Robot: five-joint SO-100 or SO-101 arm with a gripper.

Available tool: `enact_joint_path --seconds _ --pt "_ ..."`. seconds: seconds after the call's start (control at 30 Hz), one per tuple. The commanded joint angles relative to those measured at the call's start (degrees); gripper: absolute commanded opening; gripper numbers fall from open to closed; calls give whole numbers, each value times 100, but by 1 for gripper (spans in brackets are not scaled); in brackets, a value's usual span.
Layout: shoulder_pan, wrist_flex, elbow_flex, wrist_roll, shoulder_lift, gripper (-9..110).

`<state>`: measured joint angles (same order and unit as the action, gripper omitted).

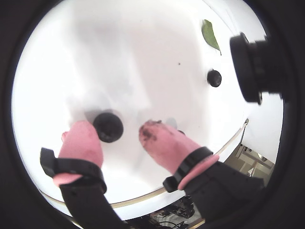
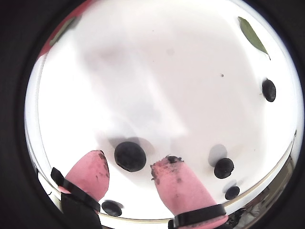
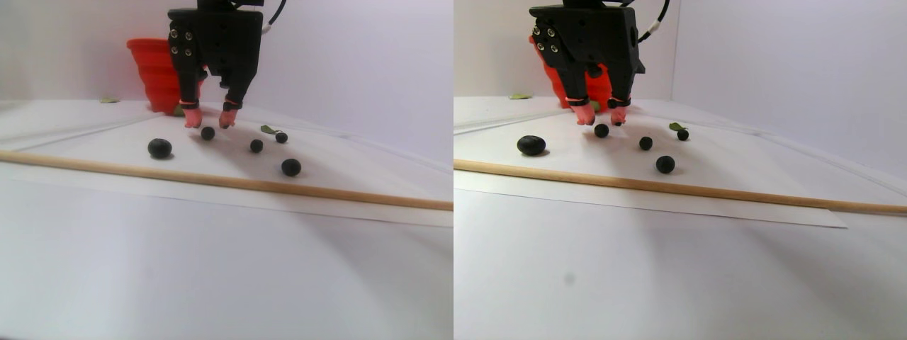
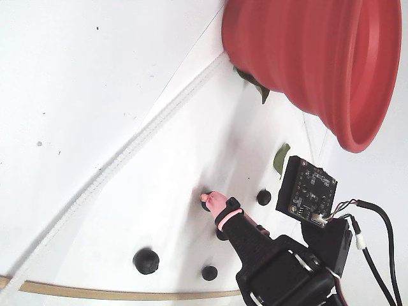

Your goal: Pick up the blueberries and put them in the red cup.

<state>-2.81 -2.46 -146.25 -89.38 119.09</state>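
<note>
Legible text, labels, brands, numbers: none. Circuit board (image 4: 309, 189) beside the arm carries markings too small to read.

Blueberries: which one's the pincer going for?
The blueberry sitting between the open pincer's pink fingertips; the other blueberries lie off to the sides.

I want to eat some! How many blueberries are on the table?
5 blueberries in the stereo pair view: one inside the open gripper, one by a leaf, two right, one left. The red cup may hide more.
</note>
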Motion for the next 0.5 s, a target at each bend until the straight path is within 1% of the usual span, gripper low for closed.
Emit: enact_joint_path --seconds 0.0,0.47 --pt "9 149 325 62 0 18" --pt "70 334 431 281 -272 18"
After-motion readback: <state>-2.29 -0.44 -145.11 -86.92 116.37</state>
